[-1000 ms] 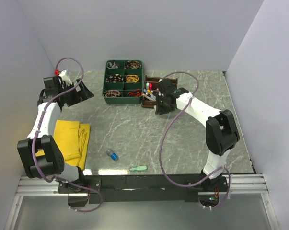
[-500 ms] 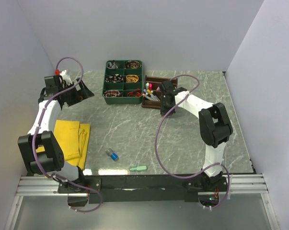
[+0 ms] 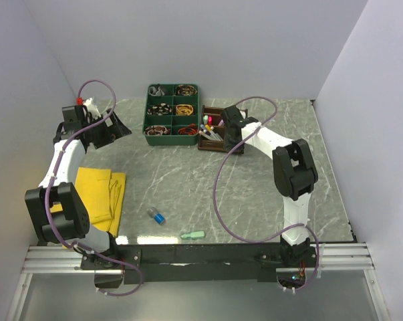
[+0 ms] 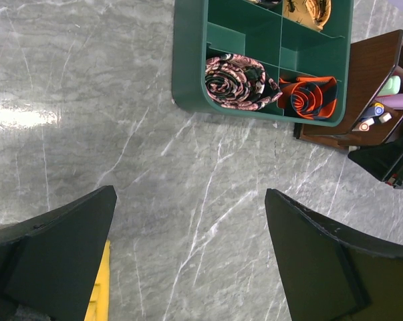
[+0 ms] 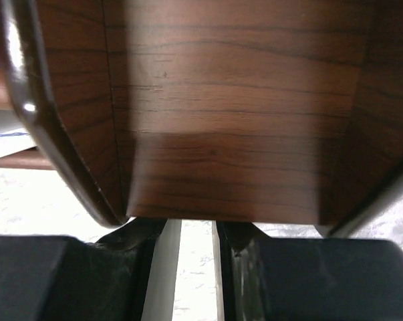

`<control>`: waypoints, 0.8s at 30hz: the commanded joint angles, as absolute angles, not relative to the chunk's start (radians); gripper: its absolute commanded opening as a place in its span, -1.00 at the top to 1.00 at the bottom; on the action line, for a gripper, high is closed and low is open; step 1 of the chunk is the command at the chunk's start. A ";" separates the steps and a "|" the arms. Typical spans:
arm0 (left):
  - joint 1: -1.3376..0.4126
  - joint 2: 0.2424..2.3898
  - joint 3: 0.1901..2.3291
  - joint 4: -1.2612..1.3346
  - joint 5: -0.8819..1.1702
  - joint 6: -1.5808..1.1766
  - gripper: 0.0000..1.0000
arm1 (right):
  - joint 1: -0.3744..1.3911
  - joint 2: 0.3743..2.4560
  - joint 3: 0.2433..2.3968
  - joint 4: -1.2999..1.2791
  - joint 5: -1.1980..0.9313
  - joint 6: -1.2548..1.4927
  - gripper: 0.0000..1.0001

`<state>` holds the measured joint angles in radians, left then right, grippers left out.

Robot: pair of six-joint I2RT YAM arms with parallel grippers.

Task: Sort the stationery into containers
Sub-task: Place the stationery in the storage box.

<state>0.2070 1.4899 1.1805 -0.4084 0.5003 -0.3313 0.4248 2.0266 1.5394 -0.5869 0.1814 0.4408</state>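
- Several pens (image 3: 208, 127) are standing in the wooden organiser (image 3: 216, 110), just right of centre.
- A blue cap (image 3: 158, 217) and a mint eraser (image 3: 193, 235) are lying unsorted near the front edge.
- The right gripper (image 3: 229, 134) is reaching into the organiser, and I cannot tell whether it is gripping anything.
- The left gripper (image 4: 188, 200) is idling far left, jaws wide apart.

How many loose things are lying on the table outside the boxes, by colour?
yellow cloth: 1
blue cap: 1
mint eraser: 1
Total: 3
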 commanded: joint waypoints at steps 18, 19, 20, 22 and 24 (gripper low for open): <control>0.193 1.460 1.189 -0.400 0.525 -0.342 -0.99 | 0.445 2.023 1.566 -0.496 0.221 0.364 0.29; 0.192 1.457 1.186 -0.399 0.526 -0.344 -0.99 | 0.446 2.022 1.562 -0.492 0.221 0.359 0.25; 0.190 1.456 1.183 -0.399 0.525 -0.344 -0.99 | 0.449 2.020 1.556 -0.491 0.221 0.357 0.22; 0.186 1.448 1.180 -0.397 0.522 -0.342 -0.99 | 0.448 2.017 1.552 -0.491 0.204 0.348 0.11; 0.180 1.444 1.172 -0.400 0.522 -0.341 -0.99 | 0.451 2.006 1.546 -0.494 0.178 0.341 0.04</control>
